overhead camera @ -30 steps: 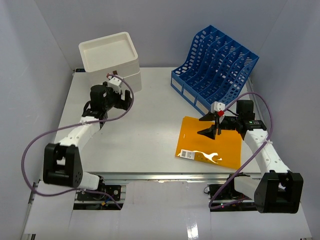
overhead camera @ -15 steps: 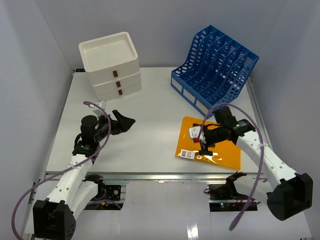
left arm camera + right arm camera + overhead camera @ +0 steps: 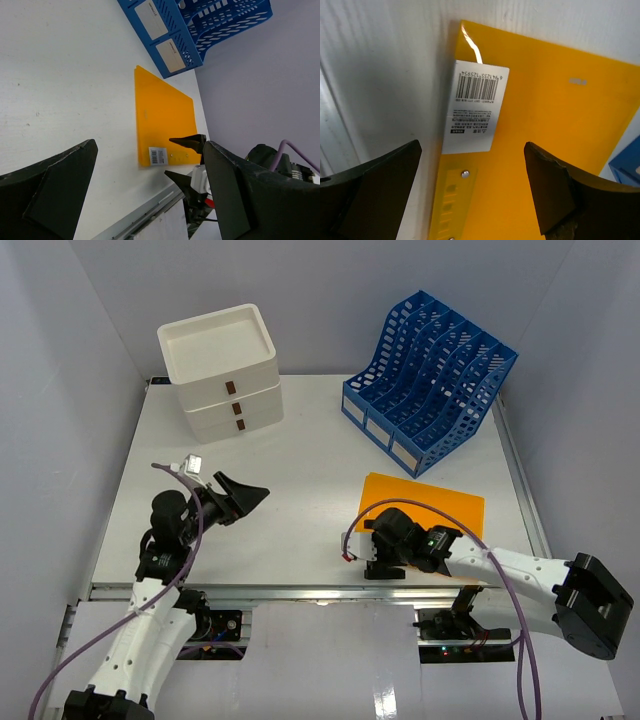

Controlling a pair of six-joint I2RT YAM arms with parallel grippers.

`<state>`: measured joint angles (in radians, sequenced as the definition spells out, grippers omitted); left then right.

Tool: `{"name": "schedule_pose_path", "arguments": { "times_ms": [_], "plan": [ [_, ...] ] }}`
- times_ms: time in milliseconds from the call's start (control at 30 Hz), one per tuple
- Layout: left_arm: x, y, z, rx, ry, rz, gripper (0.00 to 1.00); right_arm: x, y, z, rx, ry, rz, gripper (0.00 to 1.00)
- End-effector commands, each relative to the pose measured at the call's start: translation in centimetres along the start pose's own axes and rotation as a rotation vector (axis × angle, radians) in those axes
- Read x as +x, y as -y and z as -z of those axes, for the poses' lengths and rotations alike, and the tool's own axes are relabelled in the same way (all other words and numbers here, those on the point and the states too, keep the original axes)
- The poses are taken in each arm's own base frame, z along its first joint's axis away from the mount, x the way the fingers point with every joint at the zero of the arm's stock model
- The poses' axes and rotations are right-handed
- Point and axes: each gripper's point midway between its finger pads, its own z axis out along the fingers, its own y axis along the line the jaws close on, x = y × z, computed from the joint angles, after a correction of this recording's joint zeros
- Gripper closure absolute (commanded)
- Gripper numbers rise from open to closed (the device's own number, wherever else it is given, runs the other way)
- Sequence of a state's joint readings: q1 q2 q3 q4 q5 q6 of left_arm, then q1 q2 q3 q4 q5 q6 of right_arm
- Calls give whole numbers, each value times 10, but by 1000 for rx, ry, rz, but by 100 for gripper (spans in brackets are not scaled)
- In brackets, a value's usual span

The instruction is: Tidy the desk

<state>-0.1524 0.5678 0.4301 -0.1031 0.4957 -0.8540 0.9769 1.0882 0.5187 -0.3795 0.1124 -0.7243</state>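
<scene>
The desk is a flat, matte white rectangle at the centre of the top view. Its long axis runs left to right, with a metal rail along the lower edge. A glossy orange folder lies flat at lower right. The left fingers and right fingers stand apart.

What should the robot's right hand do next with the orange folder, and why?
Probably lower the right gripper and pinch the orange folder at its near corner by the barcode sticker. Its jaws stand open right over that corner, the folder lies flat on the desk, and the blue file rack stands just behind it.
</scene>
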Motion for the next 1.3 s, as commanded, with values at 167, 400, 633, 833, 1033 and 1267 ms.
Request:
{"name": "schedule_pose_path", "arguments": {
  "times_ms": [167, 400, 633, 833, 1033, 1267],
  "plan": [
    [17, -3, 7, -8, -41, 141, 2, 28, 8, -15, 201, -100, -148, 7],
    [33, -5, 5, -2, -123, 211, 2, 26, -16, -22, 68, -91, -144, 32],
    [50, -10, 1, -8, -175, 282, 2, 13, -29, -24, -37, -58, -146, 66],
    [76, -11, -13, -28, -237, 338, 2, -10, -32, -20, -106, 17, -132, 91],
    [92, -5, -40, -51, -268, 381, 2, -38, -15, -4, -70, 123, -117, 92],
    [116, -5, -74, -141, -319, 440, 2, -72, 10, 24, -2, 266, -103, 92]
  ]
}}
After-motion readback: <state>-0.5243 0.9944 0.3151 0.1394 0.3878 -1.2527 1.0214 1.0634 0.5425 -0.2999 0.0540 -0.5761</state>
